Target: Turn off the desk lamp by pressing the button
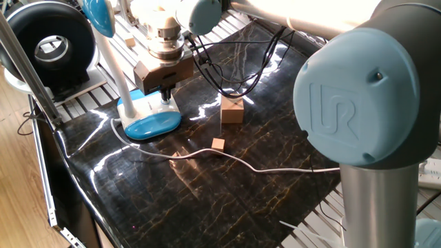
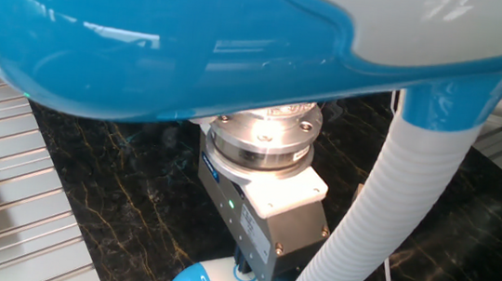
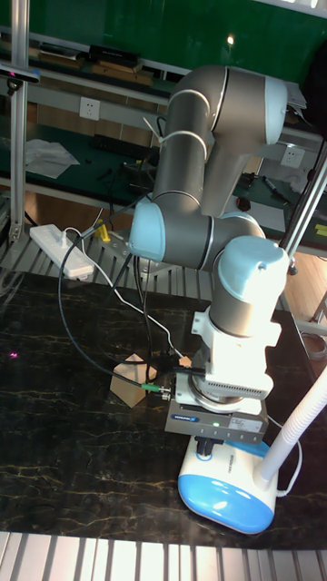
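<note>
The desk lamp has a white-topped, blue-rimmed base (image 1: 148, 118) at the table's left, a slim white neck (image 1: 110, 62) and a blue head (image 1: 100, 15). In the other fixed view the head (image 2: 150, 36) fills the top and the neck (image 2: 378, 219) crosses the right. My gripper (image 1: 165, 94) points straight down, and its dark fingers, shut together, touch the base's white top (image 3: 238, 472). The button is covered by the fingertips. From the tall fixed view the gripper (image 3: 207, 447) stands on the base's rear part.
A large wooden block (image 1: 232, 109) and a small one (image 1: 218, 144) lie right of the lamp. The lamp's white cord (image 1: 241, 162) runs across the dark table. A black round fan-like device (image 1: 48, 43) stands at the back left. A power strip (image 3: 64, 251) lies beyond the table.
</note>
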You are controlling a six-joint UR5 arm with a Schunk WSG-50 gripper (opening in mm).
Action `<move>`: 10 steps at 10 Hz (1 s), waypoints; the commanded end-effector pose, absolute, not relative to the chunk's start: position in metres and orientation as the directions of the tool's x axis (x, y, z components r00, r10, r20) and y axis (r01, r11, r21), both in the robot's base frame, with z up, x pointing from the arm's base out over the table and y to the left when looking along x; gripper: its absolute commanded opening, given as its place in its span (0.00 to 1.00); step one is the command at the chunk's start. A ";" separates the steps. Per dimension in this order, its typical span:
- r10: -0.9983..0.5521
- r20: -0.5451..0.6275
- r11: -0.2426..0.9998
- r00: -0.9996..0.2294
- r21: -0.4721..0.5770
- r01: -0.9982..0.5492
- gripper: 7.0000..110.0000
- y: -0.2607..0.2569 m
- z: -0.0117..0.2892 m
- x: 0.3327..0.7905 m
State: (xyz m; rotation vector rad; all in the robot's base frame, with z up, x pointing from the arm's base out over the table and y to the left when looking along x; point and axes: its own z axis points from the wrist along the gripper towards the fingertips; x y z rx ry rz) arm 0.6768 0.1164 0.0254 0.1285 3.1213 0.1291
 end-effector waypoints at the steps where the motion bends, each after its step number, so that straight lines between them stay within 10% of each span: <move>1: 0.092 -0.012 0.992 -0.996 0.091 0.091 0.00 0.118 0.024 0.677; 10: 0.089 -0.014 0.992 -0.996 0.085 0.088 0.00 0.115 0.018 0.679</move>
